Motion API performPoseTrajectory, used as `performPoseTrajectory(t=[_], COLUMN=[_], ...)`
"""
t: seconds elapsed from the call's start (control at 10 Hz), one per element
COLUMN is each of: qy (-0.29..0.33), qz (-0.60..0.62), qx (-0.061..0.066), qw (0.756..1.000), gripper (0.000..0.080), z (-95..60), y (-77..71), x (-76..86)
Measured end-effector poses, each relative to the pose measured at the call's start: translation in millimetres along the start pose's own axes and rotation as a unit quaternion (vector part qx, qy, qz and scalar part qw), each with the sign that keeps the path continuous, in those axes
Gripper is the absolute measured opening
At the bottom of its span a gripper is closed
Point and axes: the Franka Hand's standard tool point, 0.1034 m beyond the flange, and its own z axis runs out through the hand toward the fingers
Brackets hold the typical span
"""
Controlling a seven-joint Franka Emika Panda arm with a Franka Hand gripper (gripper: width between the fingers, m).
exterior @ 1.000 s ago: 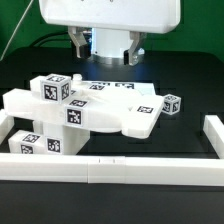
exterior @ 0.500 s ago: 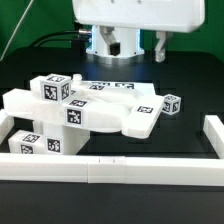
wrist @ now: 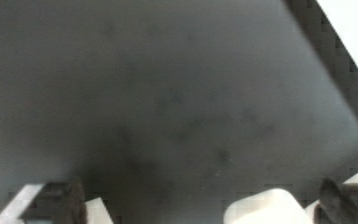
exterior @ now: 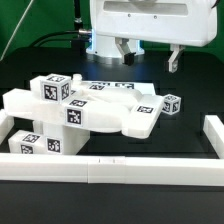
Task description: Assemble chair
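The chair (exterior: pixel 95 108) parts are being seen clustered on the black bench (exterior: pixel 190 85), toward the exterior view's left: flat white panels stacked at angles, tagged blocks on top, and a small tagged cube (exterior: pixel 174 103) lying just beside the panel's edge on the exterior view's right. A white border rail (exterior: pixel 110 167) is running along the front edge of the bench, and a shorter rail (exterior: pixel 213 135) is standing at the exterior view's right end. More tagged pieces (exterior: pixel 38 145) are sitting between the front rail and the panels, partly hidden by the rail.

The gripper (exterior: pixel 149 55) is being held above and behind the parts, toward the exterior view's right, fingers spread wide apart and nothing grasped; nothing is touched by it. The large white robot housing (exterior: pixel 150 18) is being cut off by the frame's top edge. Dark cables (exterior: pixel 55 38) are visible behind the bench.

In the wrist view the blurred dark bench surface is being shown, with fingertips (wrist: pixel 60 200) intruding at one edge; parts of white pieces can be made out by the fingertips and at the right edge.
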Motion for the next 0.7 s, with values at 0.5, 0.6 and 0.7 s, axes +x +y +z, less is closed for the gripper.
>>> performPoseTrajectory(t=[0.5,0.6,0.7], qy=[0.043,0.045,0.044], qz=[-0.053,-0.038,-0.021], qx=[0.01,0.013,0.018], qw=[0.998,0.998,0.999], gripper=[0.0649,0.0649,0.0649], z=[26.2,34.8,40.3], y=[-7.1,-6.8,-4.3], x=[-41.6,-51.3,-54.1])
